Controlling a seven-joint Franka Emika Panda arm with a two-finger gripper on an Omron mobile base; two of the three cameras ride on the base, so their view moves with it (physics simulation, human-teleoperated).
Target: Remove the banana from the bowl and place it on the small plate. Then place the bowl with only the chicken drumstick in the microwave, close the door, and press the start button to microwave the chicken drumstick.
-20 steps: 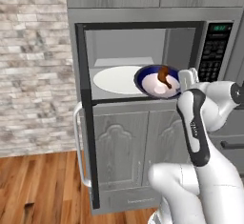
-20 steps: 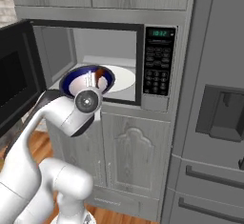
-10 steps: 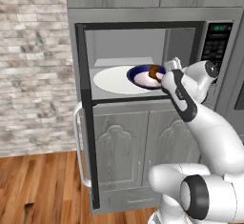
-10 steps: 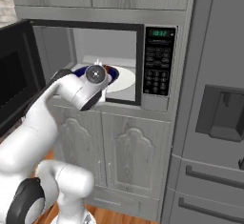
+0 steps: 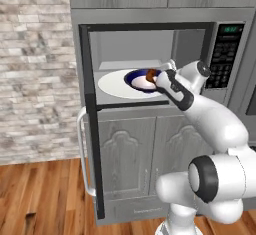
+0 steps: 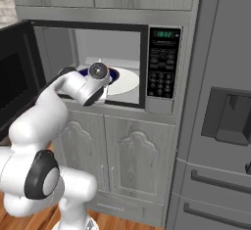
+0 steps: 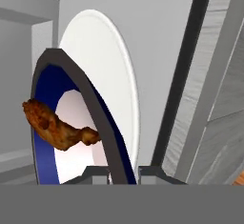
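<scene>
Your wide grey steel microwave (image 5: 150, 59) stands with its black-framed door (image 5: 90, 129) swung open, and since a second ago the arm has carried the round dark-blue bowl (image 5: 142, 80) from the opening's edge onto the white glass turntable (image 5: 115, 84). The gripper (image 7: 124, 173) stays clamped on the bowl's rim, the reddish-brown chicken drumstick (image 7: 55, 125) alone inside, so next comes letting go and shutting the door.

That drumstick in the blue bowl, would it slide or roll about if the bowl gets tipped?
Probably. The chicken drumstick lies loose on the bowl's smooth white inside, so it would likely slide downhill. Its curved, uneven shape suggests skidding rather than rolling. The raised rim, pinched by the gripper, should keep it in.
</scene>
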